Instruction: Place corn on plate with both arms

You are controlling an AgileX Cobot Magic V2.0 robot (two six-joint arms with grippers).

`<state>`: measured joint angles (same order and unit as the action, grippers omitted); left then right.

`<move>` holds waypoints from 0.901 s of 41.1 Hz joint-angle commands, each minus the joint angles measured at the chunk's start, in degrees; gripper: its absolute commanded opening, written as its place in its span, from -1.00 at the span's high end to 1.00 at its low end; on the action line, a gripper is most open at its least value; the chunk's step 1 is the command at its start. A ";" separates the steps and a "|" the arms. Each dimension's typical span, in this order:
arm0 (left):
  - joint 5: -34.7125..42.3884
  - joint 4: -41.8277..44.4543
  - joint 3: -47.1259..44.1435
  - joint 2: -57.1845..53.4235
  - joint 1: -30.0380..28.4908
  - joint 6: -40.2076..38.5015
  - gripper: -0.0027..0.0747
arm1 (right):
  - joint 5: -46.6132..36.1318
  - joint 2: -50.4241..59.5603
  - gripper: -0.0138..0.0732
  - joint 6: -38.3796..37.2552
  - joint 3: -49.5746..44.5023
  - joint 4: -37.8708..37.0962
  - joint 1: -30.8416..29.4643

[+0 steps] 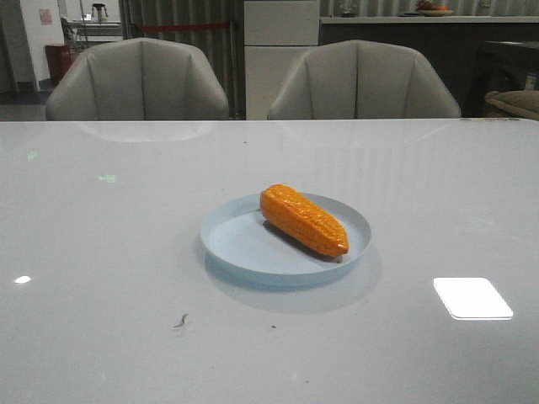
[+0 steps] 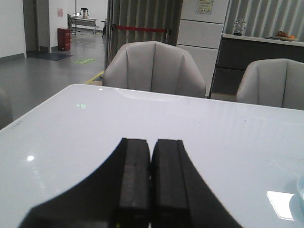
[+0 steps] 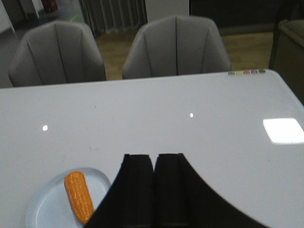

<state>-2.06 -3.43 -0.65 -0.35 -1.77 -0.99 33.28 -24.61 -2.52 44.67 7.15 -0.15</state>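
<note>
The orange corn (image 1: 303, 219) lies on the pale blue plate (image 1: 244, 248) in the middle of the table, thick end to the far left, tip to the near right. It also shows in the right wrist view (image 3: 79, 196) on the plate (image 3: 47, 206), partly hidden by the fingers. My right gripper (image 3: 154, 156) is shut and empty, held above the table beside the plate. My left gripper (image 2: 152, 141) is shut and empty over bare table, with only the plate's edge (image 2: 300, 190) in its view. Neither gripper shows in the front view.
The white glossy table (image 1: 101, 252) carries light reflections and a small dark scrap (image 1: 181, 321) near the front. Two grey chairs (image 1: 139, 80) (image 1: 362, 80) stand behind the far edge.
</note>
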 commanded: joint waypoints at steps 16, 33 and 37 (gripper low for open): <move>4.34 -0.55 -2.14 -1.16 0.29 -0.27 0.69 | -34.44 26.32 0.58 -0.02 -30.11 0.78 -0.45; 4.34 -0.55 -2.14 -1.16 0.29 -0.27 0.69 | -34.31 26.57 0.58 -0.02 -45.06 0.90 -0.45; 4.34 -0.55 -2.14 -1.16 0.29 -0.27 0.69 | -33.59 26.57 0.58 -0.02 -45.06 0.90 -0.45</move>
<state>-2.19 -3.43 -0.65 -0.35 -1.77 -0.99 4.41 0.69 -2.52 -1.55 7.82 -0.29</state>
